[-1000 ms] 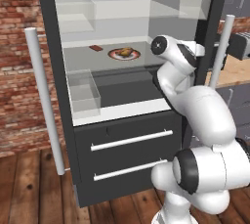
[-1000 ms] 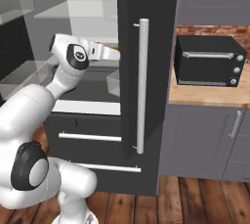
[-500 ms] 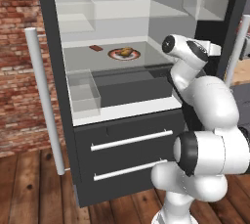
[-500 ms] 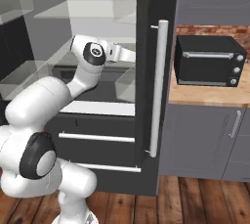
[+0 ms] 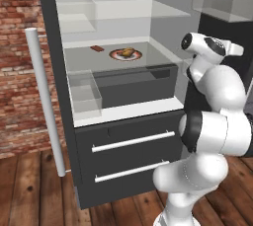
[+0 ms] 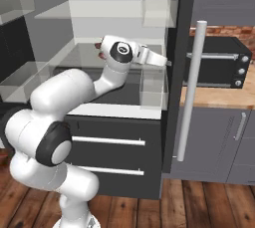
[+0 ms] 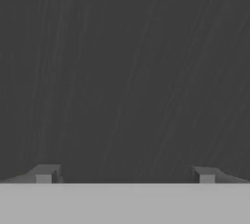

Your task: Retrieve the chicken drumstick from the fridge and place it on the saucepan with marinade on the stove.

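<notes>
Now, door: the right door of the fridge [image 5: 94, 190] had swung wider than a second earlier, pushed by the arm, and stood nearly edge-on in the right base view, its long pale handle [image 6: 191, 90] well out from the cabinet.
Gripper: the gripper [image 7: 125, 174] faced a flat dark grey surface at close range, most likely the inside of that door; its tips stood far apart at the two sides of the hand view, wide and empty.
Drumstick: the chicken drumstick [image 5: 127, 52] lay on a small plate [image 5: 118, 57] on the glass shelf, back and to the left of the gripper, untouched, with a flat dark red piece [image 5: 97, 48] further left.
Arm: its wrist had moved rightward with the door.
Meaning: access to the shelf was judged clear; the reach for the drumstick had not yet begun.
</notes>
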